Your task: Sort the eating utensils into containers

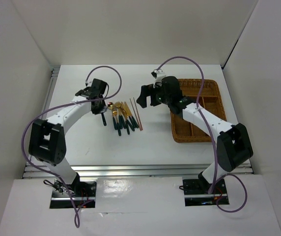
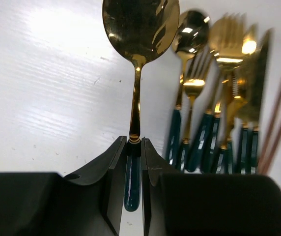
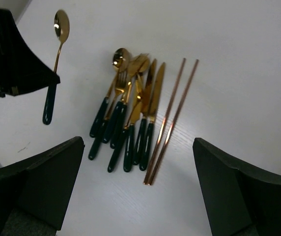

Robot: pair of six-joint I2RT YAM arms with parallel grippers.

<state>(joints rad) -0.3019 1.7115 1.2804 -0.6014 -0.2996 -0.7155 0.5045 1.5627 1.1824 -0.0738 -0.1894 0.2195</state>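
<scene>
My left gripper (image 2: 133, 147) is shut on the dark green handle of a gold spoon (image 2: 140, 29), just left of the other utensils; in the top view it (image 1: 101, 105) holds the spoon's handle (image 1: 103, 120) pointing toward me. The remaining cutlery (image 1: 122, 118) lies in a tight row on the white table, with two brown chopsticks (image 1: 137, 117) to its right. My right gripper (image 1: 139, 98) is open and empty, hovering above the chopsticks (image 3: 170, 118) and cutlery (image 3: 128, 113). The wicker tray (image 1: 199, 132) lies to the right and looks empty.
White walls close in the table at the back and both sides. A metal rail (image 1: 130, 169) runs along the near edge. My right arm (image 1: 204, 118) stretches over the tray. In the right wrist view my left gripper (image 3: 13, 64) shows at the upper left.
</scene>
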